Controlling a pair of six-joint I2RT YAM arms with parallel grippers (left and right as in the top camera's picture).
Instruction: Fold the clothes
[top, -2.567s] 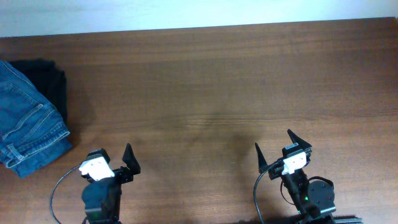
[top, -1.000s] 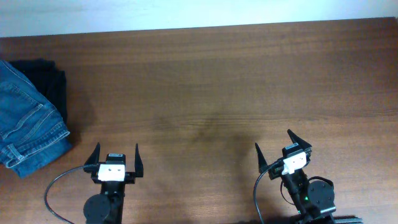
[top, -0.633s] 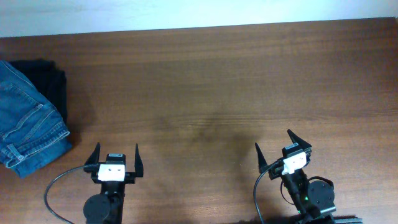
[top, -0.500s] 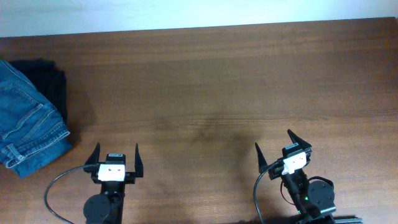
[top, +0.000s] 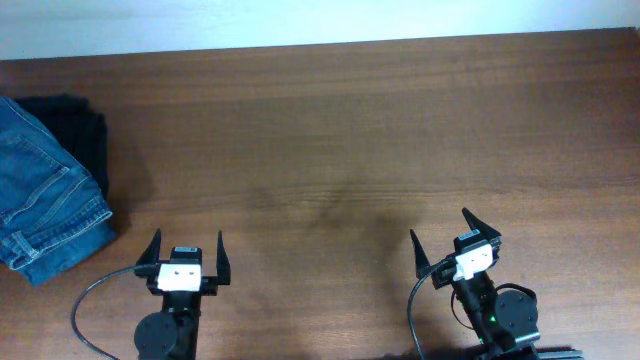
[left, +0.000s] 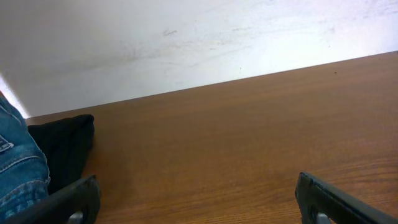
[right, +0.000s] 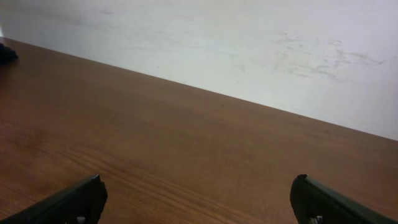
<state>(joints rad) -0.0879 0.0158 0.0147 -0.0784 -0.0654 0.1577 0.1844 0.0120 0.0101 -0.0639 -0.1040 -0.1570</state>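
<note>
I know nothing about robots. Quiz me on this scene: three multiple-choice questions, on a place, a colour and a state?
1. Where on the table do the jeans lie? A) left edge B) centre C) right edge
2. The garment beside them is: A) red B) black C) white
3. The left gripper and right gripper are: A) both open, empty B) both shut C) holding jeans
Answers: 1 A, they sit far left. 2 B, dark cloth borders the denim. 3 A, jaws spread, nothing between.
</note>
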